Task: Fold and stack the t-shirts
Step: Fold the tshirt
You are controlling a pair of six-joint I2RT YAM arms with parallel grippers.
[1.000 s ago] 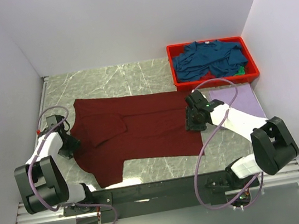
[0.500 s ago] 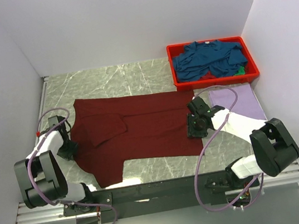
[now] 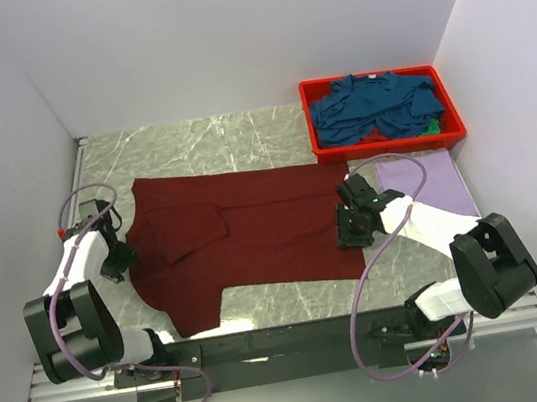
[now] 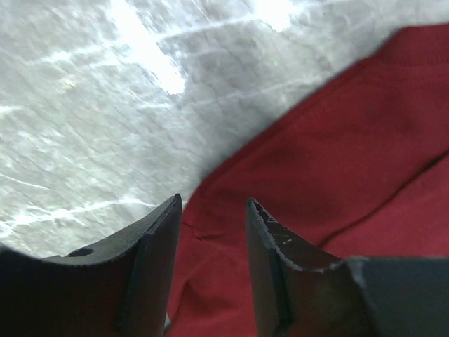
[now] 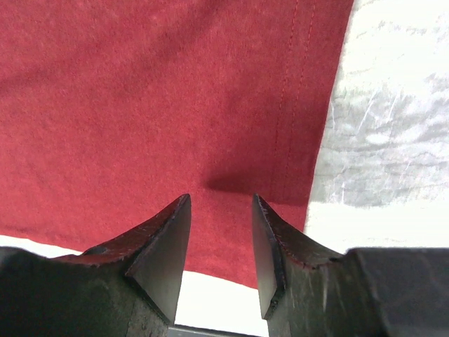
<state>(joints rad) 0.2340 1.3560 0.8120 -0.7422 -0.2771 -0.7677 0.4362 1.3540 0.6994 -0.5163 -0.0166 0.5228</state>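
The maroon t-shirt [image 3: 243,235] lies partly folded on the marble worktop [image 3: 210,144]. The left pincer [image 4: 214,203] sits at its left edge and the right pincer [image 5: 221,200] over its right hem, both parted and gripping nothing.

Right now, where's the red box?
In the top view, the red bin sits in the far right corner, holding teal shirts, just beyond the lavender shirt.
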